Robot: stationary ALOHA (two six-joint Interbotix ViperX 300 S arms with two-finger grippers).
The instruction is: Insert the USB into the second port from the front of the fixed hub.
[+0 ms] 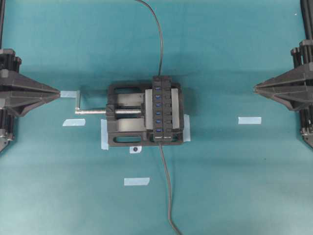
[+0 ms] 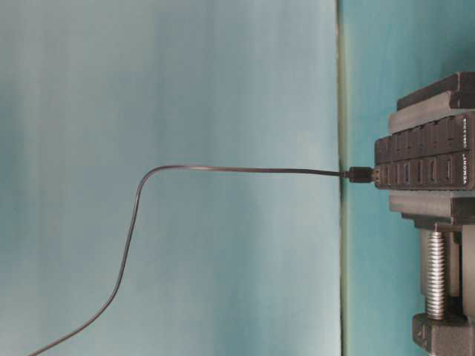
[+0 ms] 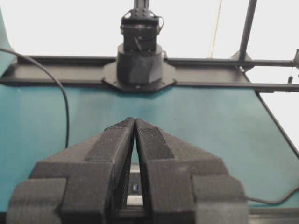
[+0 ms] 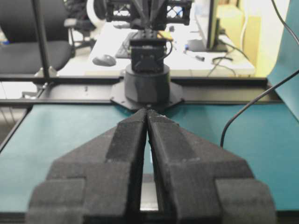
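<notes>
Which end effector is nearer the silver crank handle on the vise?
Left. The left end effector sits just left of the crank handle; the right end effector is far across, beyond the vise.

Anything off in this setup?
Nothing damaged or spilled; the fixed hub sits square in the vise. One oddity: no loose plug shows. In the table-level view a black plug butts the hub's end, and overhead, cables reach both ends.
</notes>
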